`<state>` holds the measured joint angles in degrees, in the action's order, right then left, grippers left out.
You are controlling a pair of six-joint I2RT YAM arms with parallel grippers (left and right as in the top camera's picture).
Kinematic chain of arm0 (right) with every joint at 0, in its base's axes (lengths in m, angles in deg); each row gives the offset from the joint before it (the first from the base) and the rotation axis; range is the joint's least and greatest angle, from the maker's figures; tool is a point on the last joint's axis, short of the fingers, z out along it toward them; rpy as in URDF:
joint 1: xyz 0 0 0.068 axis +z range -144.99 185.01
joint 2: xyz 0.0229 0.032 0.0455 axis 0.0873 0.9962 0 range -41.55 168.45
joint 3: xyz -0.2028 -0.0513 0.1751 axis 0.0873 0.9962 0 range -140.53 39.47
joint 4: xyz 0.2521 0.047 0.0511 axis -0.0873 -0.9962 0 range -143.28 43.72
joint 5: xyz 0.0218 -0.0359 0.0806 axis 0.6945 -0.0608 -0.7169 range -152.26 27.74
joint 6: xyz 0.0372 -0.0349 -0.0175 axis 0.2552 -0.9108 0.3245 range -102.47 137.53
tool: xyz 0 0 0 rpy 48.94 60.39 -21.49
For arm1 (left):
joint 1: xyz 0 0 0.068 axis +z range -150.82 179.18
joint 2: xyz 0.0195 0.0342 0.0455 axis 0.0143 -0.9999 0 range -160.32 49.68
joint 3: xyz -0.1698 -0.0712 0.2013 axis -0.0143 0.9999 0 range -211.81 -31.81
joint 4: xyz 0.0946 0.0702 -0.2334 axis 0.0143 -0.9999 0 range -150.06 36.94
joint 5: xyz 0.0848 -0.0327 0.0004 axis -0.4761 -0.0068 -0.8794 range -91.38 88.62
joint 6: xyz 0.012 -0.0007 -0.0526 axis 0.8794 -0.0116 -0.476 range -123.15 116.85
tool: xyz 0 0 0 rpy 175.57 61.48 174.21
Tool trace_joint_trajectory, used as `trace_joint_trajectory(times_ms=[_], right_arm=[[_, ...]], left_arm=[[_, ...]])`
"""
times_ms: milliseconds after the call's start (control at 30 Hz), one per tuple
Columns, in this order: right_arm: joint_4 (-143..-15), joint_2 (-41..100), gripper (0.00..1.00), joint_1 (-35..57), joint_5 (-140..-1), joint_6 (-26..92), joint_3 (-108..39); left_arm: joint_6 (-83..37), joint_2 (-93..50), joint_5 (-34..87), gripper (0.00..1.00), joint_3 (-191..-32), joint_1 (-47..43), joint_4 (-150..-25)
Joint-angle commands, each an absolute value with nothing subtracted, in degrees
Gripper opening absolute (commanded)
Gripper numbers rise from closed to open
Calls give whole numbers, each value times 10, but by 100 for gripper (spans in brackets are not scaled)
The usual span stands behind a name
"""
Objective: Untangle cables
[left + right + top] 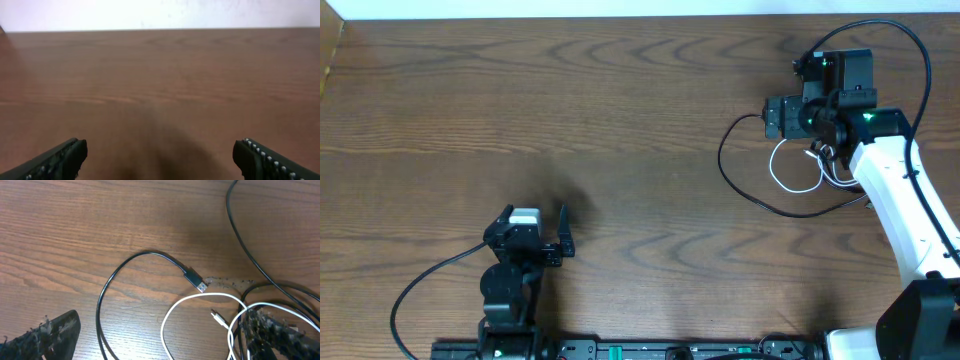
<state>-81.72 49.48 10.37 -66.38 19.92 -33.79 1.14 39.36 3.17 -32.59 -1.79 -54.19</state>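
the cables lie in the upper right of the overhead frame, under my right arm [900,190]. the black cable [107,287] sweeps a wide loop to the left and ends in a usb plug [196,281]. the plug's long axis runs from upper left to lower right in the right wrist frame. the white cable [167,316] loops inside the black one, with its small plug [218,318] just below the usb plug. the cords cross at the lower right of that frame, at one fingertip of my right claw [160,335]. the other fingertip is well apart high above the bare table [65,225].

right claw: released, jaws wide, grasping nothing. left claw [160,159]: released, empty, at the lower left of the overhead frame, well apart from the cables. the right arm is nearer. no brand, label or writing is readable.
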Motion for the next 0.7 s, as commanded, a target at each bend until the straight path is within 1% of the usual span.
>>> trace_joint_trajectory(times_ms=[0, 300, 433, 533, 600, 667], right_arm=[[-819, 496, 99, 104, -665, 205, -336], [-819, 496, 99, 104, -664, 204, -336], [-824, 488, 99, 102, -608, 196, -330], [-839, 451, 99, 104, -592, 196, -321], [-853, 406, 99, 104, -594, 196, -306], [-841, 358, 99, 104, -594, 196, -279]], left_arm=[[5, 371, 39, 98, -321, -18, -567], [5, 317, 39, 98, -320, -18, -567], [5, 292, 39, 98, -320, -18, -567], [5, 273, 39, 98, -320, -18, -567], [5, 260, 39, 98, -320, -18, -567], [5, 248, 39, 98, -321, -18, -567]])
